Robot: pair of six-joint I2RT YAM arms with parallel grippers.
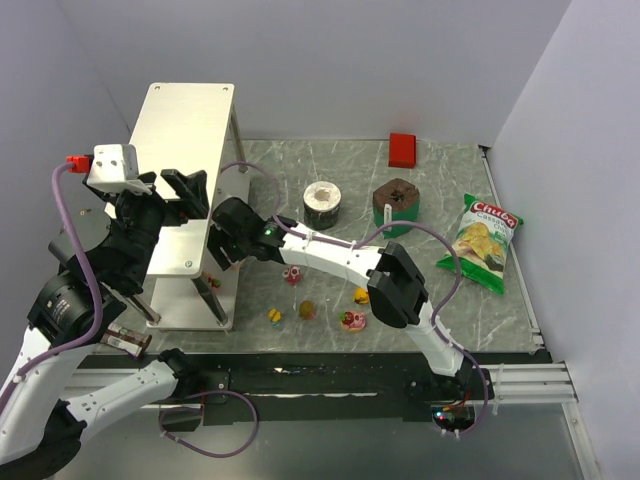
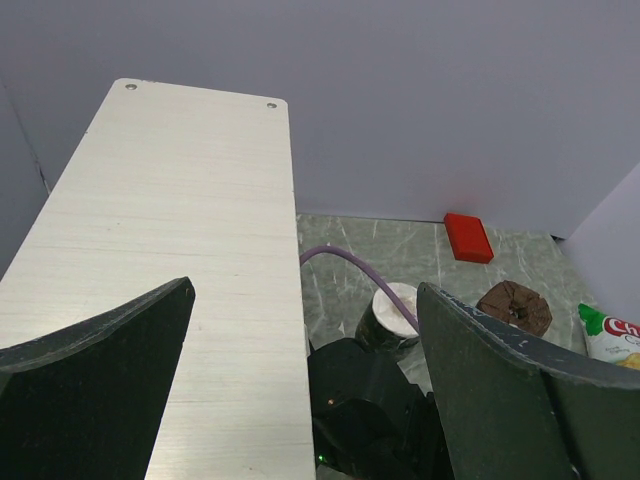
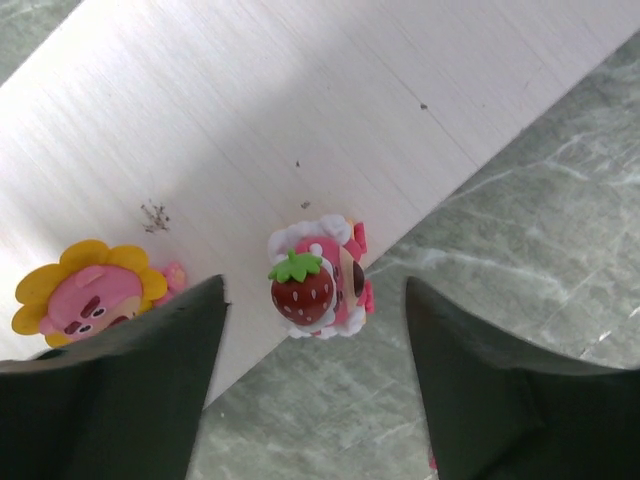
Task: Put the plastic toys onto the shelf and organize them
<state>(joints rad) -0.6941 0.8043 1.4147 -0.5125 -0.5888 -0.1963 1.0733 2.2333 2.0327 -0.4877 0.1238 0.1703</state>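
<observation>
The worktop [image 1: 330, 160] is grey-green marbled stone, closed in by plain pale walls [image 1: 400, 60] at the far side and on both flanks. The shelf [image 1: 185, 130] stands at its left end. Two cups sit mid-worktop toward the far side: a white-rimmed cup [image 1: 322, 203] with a dark hollow and, right of it, a brown cup [image 1: 398, 202] with a green base. I cannot tell what either holds. A red block [image 1: 403, 149] lies by the far wall and a green chip bag [image 1: 480, 240] at the right.

My left tool [image 1: 185, 190] hangs spread wide over the shelf's top, gripping nothing. My right tool [image 3: 312, 290] is spread too, a finger on either side of a strawberry toy [image 3: 305, 285] without touching it. That toy stands at the very edge of a white shelf board, with a sunflower toy [image 3: 88, 298] beside it on the same board. Five more toys [image 1: 352, 321] lie loose on the near worktop, right of the shelf.
</observation>
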